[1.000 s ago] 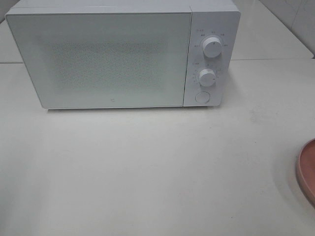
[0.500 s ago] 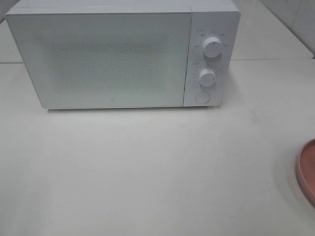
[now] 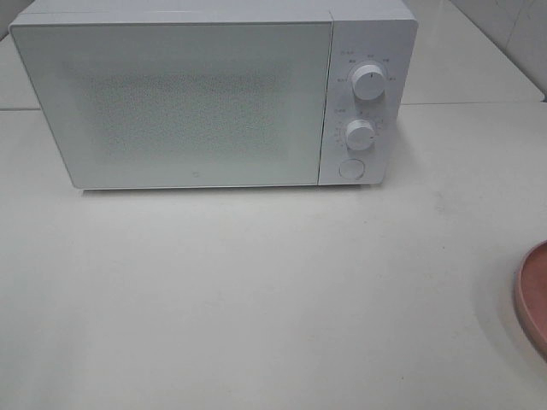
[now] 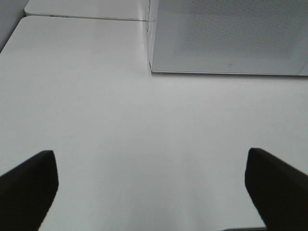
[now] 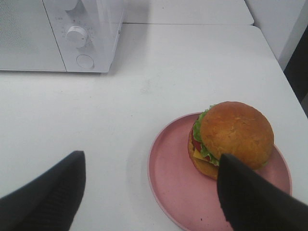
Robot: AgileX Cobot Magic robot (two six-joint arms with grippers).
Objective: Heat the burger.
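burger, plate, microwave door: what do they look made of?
Burger: likely a plastic or rubber replica; the bun looks uniformly smooth, but real food isn't ruled out.
Plate: matte pink, probably plastic or glazed ceramic; raised rim, no pattern.
Microwave door: white frosted panel, glass or plastic, with a fine dotted mesh behind it.

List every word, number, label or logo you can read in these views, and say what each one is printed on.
No text can be read in any view.
White microwave oven, control panel: small markings ring the upper round white dial and the lower round white dial; too small and blurred to read.
Microwave door, lower edge: a tiny logo mark; unreadable.
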